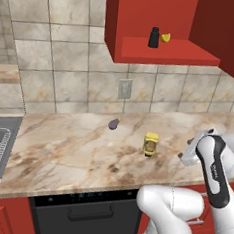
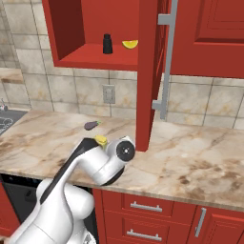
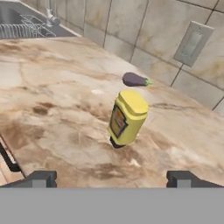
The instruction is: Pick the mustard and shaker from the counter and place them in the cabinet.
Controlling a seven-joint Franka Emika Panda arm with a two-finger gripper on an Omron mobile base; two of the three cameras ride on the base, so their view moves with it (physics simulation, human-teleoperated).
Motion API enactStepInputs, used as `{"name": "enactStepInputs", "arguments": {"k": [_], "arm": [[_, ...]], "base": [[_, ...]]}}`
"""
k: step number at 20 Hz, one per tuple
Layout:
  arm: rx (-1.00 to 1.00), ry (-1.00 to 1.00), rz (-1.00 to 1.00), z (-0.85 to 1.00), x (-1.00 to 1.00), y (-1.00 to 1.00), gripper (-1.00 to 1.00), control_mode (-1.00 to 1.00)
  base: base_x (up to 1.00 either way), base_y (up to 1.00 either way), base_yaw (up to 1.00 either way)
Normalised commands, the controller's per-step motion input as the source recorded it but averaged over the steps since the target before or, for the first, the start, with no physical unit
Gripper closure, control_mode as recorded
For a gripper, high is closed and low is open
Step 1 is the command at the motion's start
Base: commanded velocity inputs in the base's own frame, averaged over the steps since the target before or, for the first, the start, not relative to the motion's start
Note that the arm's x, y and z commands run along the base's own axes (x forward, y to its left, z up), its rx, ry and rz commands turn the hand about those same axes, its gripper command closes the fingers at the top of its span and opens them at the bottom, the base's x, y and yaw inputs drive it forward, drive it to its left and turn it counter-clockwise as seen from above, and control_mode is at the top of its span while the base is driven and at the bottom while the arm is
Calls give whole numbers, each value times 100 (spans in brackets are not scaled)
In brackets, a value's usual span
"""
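Currently the small yellow mustard bottle (image 3: 127,118) stands upright on the veined marble countertop (image 3: 52,109), straight ahead of the fingers (image 3: 38,179), centred between them but apart. Fingers spread wide, holding nothing. Small black tapered shaker (image 1: 154,37) already sits in the red cabinet (image 1: 170,51) niche above the mustard.

Bare marble surface (image 3: 52,100) all round the mustard (image 3: 127,117), open between it and the tool (image 3: 111,178) with jaws spread wide. Eggplant (image 3: 134,79) lying behind the bottle, near the tiled wall, apart from it. In the cabinet (image 1: 147,21) niche, shaker (image 1: 154,37) and lemon wedge (image 1: 166,37) standing toward the back; free shelf in front and left.
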Motion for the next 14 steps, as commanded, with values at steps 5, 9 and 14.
{"name": "enactStepInputs", "arguments": {"k": [5,9,14], "arm": [[12,16,6,-13,4,0,-100,-100],[21,9,9,-14,-1,-6,-100,-100],[21,0,3,-6,-6,-6,-100,-100]], "base": [[0,0,0],[0,0,0],[0,0,0]]}}
